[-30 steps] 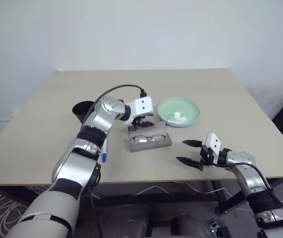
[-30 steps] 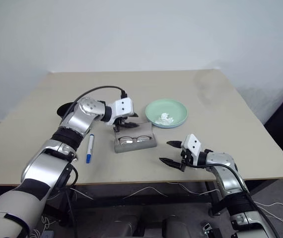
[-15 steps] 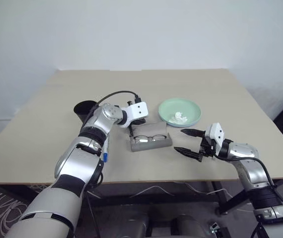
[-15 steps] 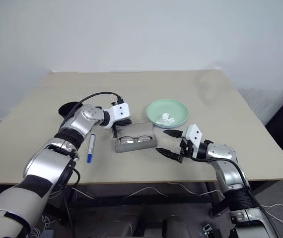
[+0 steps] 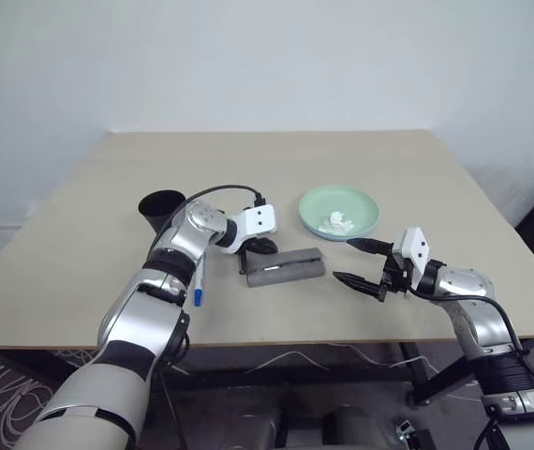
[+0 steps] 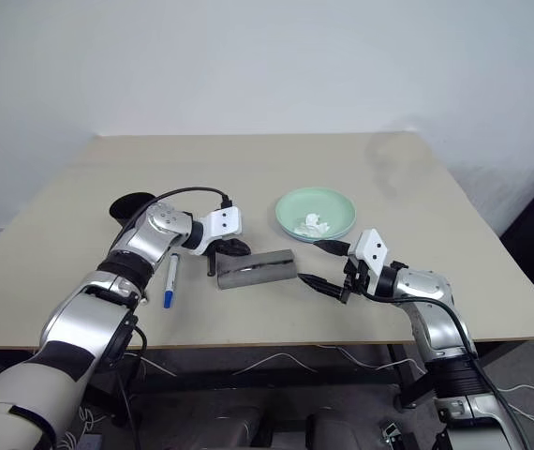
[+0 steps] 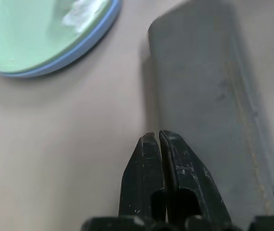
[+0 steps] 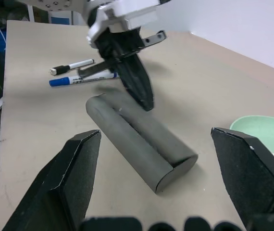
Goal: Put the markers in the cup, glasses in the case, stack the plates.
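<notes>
Left eye view: case lies not quite closed at table centre, cup at its 9 o'clock, stacked plates at 2 o'clock, blue marker by my left forearm. My left gripper, pinched shut and empty, sits at the case's rear left corner; my right gripper hangs spread wide at 3 o'clock.

Left wrist view: shut fingertips just beside the felt lid.

Right wrist view: second, white marker beside the blue. Judgement: markers light, stiff, slippery, so pinch mid-barrel.
</notes>
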Motion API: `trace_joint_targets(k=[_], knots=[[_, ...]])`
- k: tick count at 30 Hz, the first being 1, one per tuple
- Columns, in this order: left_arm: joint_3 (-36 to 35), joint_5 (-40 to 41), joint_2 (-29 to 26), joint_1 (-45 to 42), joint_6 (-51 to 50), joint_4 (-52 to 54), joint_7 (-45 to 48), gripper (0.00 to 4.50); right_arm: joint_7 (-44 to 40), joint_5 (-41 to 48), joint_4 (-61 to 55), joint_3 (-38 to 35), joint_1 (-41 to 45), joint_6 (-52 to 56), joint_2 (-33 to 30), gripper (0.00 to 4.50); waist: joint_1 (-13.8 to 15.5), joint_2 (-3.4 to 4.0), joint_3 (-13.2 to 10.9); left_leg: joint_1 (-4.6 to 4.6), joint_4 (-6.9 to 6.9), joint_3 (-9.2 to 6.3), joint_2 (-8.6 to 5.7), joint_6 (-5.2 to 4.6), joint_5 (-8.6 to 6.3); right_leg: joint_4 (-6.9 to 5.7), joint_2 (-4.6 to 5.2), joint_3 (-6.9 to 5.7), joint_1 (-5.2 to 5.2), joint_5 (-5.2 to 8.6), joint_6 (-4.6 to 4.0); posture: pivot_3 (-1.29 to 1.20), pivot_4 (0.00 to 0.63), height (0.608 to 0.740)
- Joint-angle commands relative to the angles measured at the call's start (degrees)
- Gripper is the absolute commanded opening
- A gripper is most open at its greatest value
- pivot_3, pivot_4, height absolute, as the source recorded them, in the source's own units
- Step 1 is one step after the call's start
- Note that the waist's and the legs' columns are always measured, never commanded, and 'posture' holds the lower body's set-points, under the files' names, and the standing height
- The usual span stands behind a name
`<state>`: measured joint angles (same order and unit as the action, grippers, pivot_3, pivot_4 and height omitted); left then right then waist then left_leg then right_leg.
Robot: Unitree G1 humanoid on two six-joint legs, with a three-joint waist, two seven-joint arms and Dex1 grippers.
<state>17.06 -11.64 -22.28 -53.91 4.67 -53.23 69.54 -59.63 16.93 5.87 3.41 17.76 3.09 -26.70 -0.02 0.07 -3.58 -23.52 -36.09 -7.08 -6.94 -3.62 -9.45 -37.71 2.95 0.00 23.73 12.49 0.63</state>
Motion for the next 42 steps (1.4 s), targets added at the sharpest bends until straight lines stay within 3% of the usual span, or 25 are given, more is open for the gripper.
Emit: trace_joint_targets(k=[1, 6, 13, 24, 27, 37, 42], knots=[[-0.99, 3.42, -2.31, 4.38, -6.25, 13.82, 3.91, 0.03, -0.12, 1.28, -1.08, -1.01, 1.64, -0.38, -0.15, 3.98, 0.0, 0.0, 0.0, 0.0, 0.0, 0.0, 0.01, 0.0, 0.0, 0.0, 0.0, 0.02, 0.0, 0.0, 0.0, 0.0, 0.0, 0.736], [-0.13, 4.03, -4.82, 11.92, -14.49, 27.55, 3.78, 0.03, -0.78, 1.34, -0.47, -0.39, 2.25, -0.13, 0.29, 3.98, 0.02, 0.03, 0.02, 0.02, 0.0, 0.0, 0.01, 0.0, 0.0, 0.0, -0.01, 0.05, -0.01, 0.0, -0.02, 0.0, 0.0, 0.736], [-3.05, 5.51, -5.62, 17.51, -22.06, 37.32, -3.05, 0.03, -1.69, 1.19, 0.0, 0.61, 2.91, 0.28, 1.08, 3.98, 0.03, 0.05, 0.03, 0.11, 0.01, -0.01, 0.01, 0.01, 0.0, -0.03, -0.01, 0.08, -0.09, 0.09, -0.18, 0.0, 0.0, 0.736], [-17.79, 5.61, 3.03, 27.68, -44.08, 56.11, -36.47, 0.03, -4.0, 1.4, 0.24, 1.26, 3.27, 1.03, 0.48, 3.98, 0.06, 0.06, 0.03, 0.12, 0.05, 0.01, 0.01, 0.01, 0.0, 0.0, -0.04, 0.12, -0.04, 0.0, -0.02, 0.0, 0.0, 0.736], [-21.65, 7.32, 6.06, 31.13, -51.13, 62.18, -41.55, 0.63, -4.82, 1.23, 0.99, 1.52, 3.56, 1.12, 0.33, 3.98, 0.06, 0.05, 0.02, 0.13, 0.05, 0.01, 0.01, 0.01, 0.0, 0.0, -0.04, 0.12, -0.06, 0.0, -0.02, 0.0, 0.0, 0.736], [-27.65, 6.15, 10.2, 33.8, -61.7, 65.73, -57.49, 4.05, -5.94, 0.76, 2.08, 2.36, 3.46, 0.88, 0.68, 3.98, 0.33, 0.05, 0.02, 0.27, 0.03, 0.02, 0.03, 0.02, -0.01, -0.04, 0.03, 0.04, -0.27, 0.07, -0.16, 0.0, 0.0, 0.736], [-27.96, 8.26, 11.06, 32.78, -64.56, 64.54, -59.4, 4.05, -5.82, 0.69, 2.17, 2.43, 3.29, 0.81, 0.62, 3.98, 0.36, 0.05, 0.02, 0.26, 0.06, 0.01, 0.03, 0.02, -0.01, -0.02, 0.02, 0.02, -0.24, 0.07, -0.17, 0.0, 0.0, 0.736]])
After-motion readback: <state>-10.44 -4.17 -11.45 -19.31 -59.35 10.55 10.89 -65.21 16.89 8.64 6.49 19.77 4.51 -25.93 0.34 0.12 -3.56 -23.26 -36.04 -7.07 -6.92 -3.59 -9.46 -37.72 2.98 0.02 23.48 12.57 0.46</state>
